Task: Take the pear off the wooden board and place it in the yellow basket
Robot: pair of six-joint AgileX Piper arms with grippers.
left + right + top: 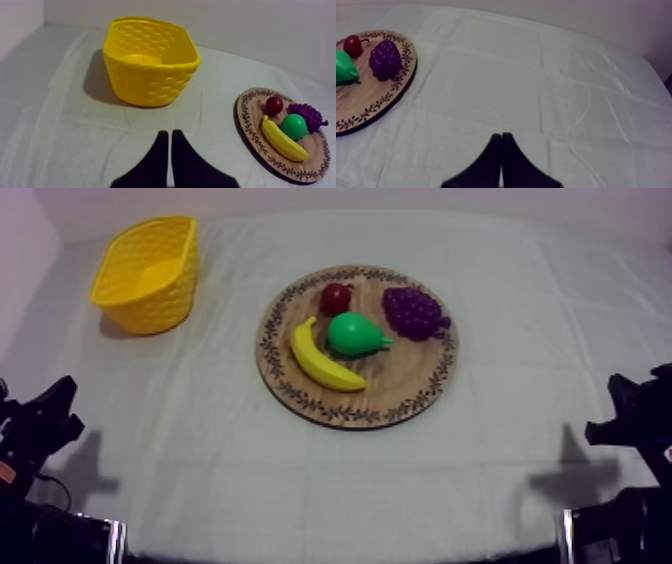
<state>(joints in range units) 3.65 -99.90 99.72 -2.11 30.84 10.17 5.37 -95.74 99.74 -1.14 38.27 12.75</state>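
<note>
- The right wrist view cuts off most of the pear (pixel 343 67) and part of the wooden board (pixel 381 97).
- The pear is glossy green and lies on its side mid-board, narrow end toward the grapes (pixel 414 312), just beside the banana (pixel 322 360).
- The yellow basket (pixel 140 308) stands well apart, at the left of the table (pixel 500 458).
- The left hand (pixel 167 133) and right hand (pixel 501 134) are both closed and empty.

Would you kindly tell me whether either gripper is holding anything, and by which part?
Nothing is held: the left gripper and the right gripper are both shut on nothing, and the pear lies on the wooden board.
</note>
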